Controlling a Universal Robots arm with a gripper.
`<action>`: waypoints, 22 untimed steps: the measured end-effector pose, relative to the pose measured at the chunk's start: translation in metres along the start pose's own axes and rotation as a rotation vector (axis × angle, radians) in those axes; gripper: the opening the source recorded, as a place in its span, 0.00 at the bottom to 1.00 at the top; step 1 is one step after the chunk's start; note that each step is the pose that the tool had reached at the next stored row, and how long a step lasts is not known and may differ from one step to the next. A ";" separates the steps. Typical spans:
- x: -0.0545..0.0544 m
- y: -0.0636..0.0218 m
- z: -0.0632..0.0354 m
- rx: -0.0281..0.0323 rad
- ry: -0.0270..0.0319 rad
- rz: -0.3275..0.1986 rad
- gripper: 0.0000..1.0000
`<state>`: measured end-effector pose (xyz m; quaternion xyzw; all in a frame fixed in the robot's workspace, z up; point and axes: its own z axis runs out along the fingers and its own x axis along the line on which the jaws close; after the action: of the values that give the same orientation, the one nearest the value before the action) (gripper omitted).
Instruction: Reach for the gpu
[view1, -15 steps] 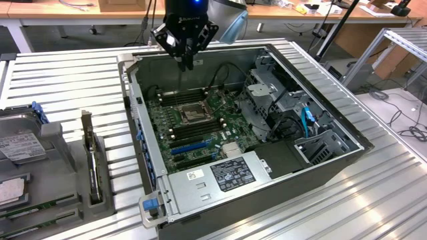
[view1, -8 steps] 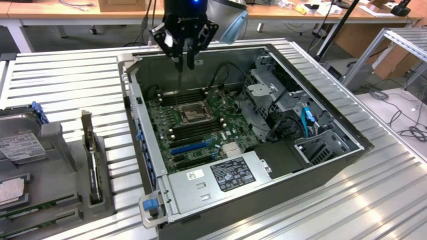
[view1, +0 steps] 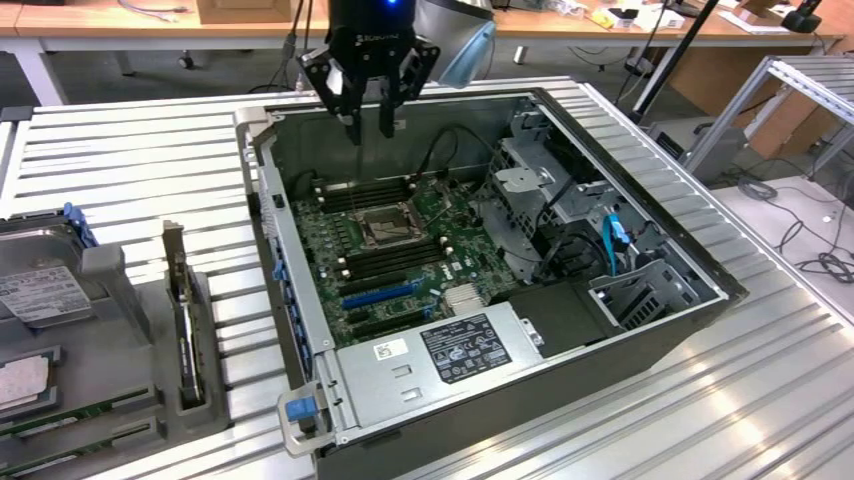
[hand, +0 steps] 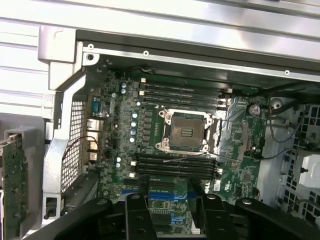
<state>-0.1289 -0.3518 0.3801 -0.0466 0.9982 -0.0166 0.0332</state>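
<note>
The gpu (view1: 175, 305) is a thin card standing on edge in a grey holder on the table, at the exterior view's left of the open computer case (view1: 641, 350). In the wrist view the gpu (hand: 12, 186) appears as a green board beside the case's perforated wall. My gripper (view1: 370, 126) hangs over the far end of the case, above the motherboard (view1: 387, 250), well away from the gpu. Its two dark fingers (hand: 136, 215) stand apart with nothing between them, so it is open.
A hard drive (view1: 40, 290) and more boards lie in trays at the exterior view's left edge. Inside the case are a CPU socket (hand: 184, 131), memory slots, a drive cage (view1: 561, 200) and a power supply (view1: 441, 355). The ribbed metal table (view1: 134, 160) surrounds the case.
</note>
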 end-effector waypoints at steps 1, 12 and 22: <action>0.000 0.0000 0.0000 0.0004 0.0003 0.005 0.43; -0.005 -0.0004 0.0003 0.0028 0.0016 0.043 0.43; -0.005 -0.0003 0.0003 0.0026 0.0011 0.043 0.43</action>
<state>-0.1240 -0.3517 0.3801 -0.0253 0.9990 -0.0172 0.0330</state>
